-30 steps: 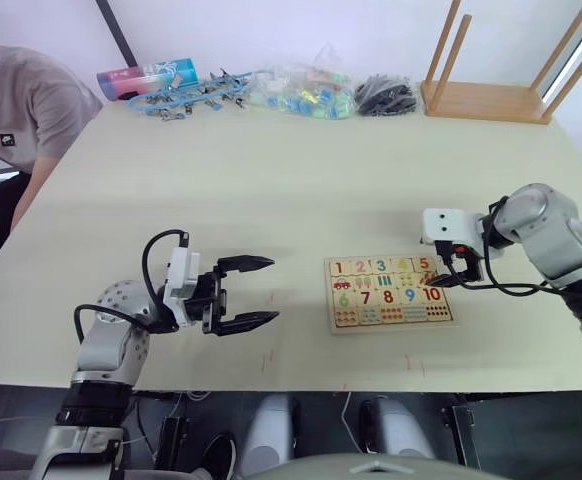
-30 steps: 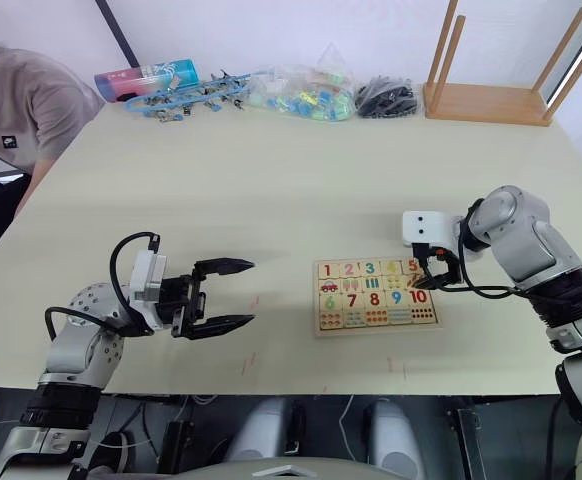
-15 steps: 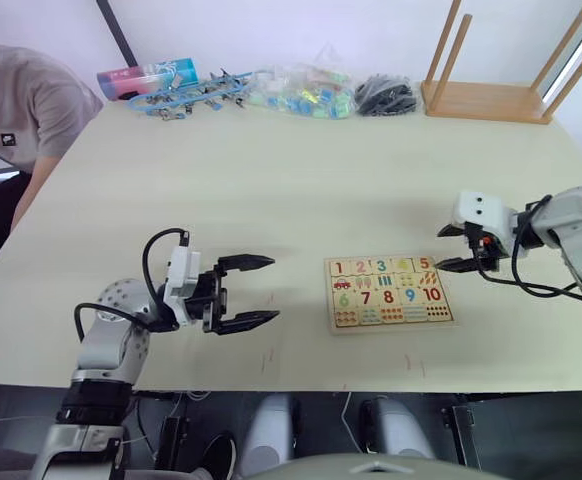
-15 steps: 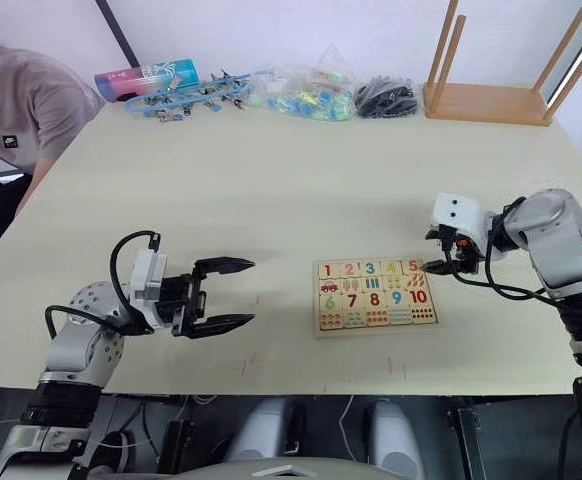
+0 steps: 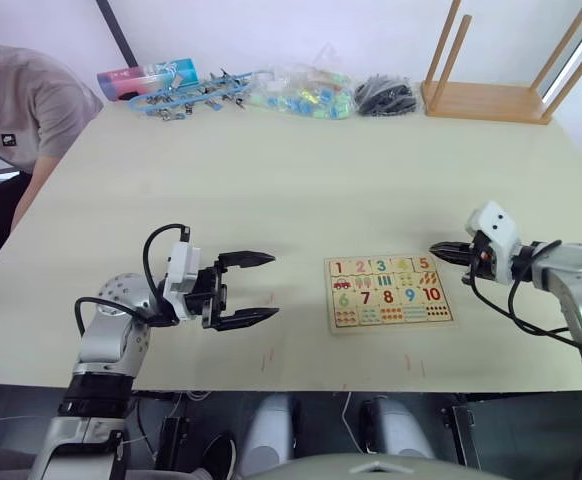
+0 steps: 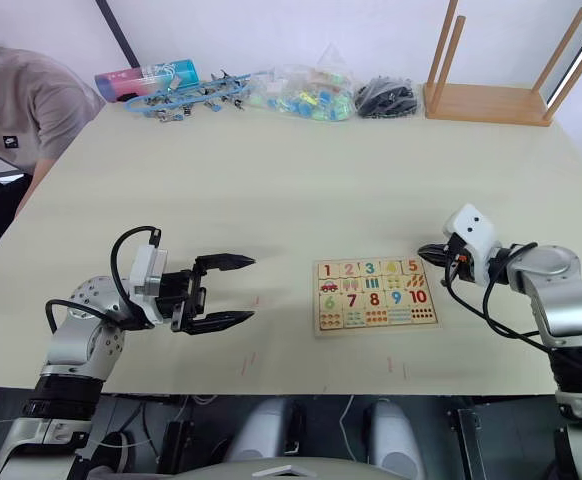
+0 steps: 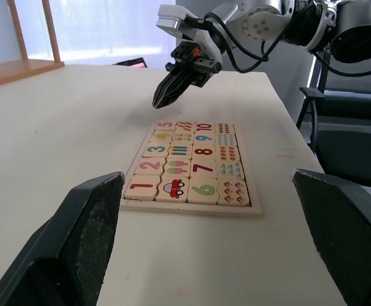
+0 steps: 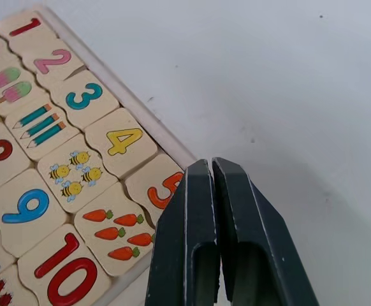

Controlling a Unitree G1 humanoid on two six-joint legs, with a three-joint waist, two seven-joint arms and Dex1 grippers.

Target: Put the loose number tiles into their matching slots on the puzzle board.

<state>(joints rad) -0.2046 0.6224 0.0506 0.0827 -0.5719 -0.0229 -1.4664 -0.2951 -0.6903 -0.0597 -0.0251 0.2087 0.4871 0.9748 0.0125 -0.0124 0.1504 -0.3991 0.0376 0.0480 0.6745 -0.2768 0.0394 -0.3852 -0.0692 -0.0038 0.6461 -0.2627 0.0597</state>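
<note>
Clearing the board: right arm withdrawn, all five tiles seated

Table (image 5: 271, 180): clutter along far edge, upturned wooden stool (image 5: 496, 95) at far right corner; a person (image 5: 16, 110) sits at the left side.

Puzzle board (image 5: 389, 292) lies flat near the front edge, toward the right. Number tiles 1 (image 8: 26, 27), 2 (image 8: 53, 58), 3 (image 8: 83, 95), 4 (image 8: 122, 141) and 5 (image 8: 160, 188) fill the upper-row slots; none loose.

Right gripper (image 5: 441, 252): a second ago over the 5 corner, now pulled back just beside the board's right edge, fingers pressed together, empty. Left gripper (image 5: 261, 290): unmoved, well left of board, fingers spread wide, empty.

Judgement: task looks complete.
</note>
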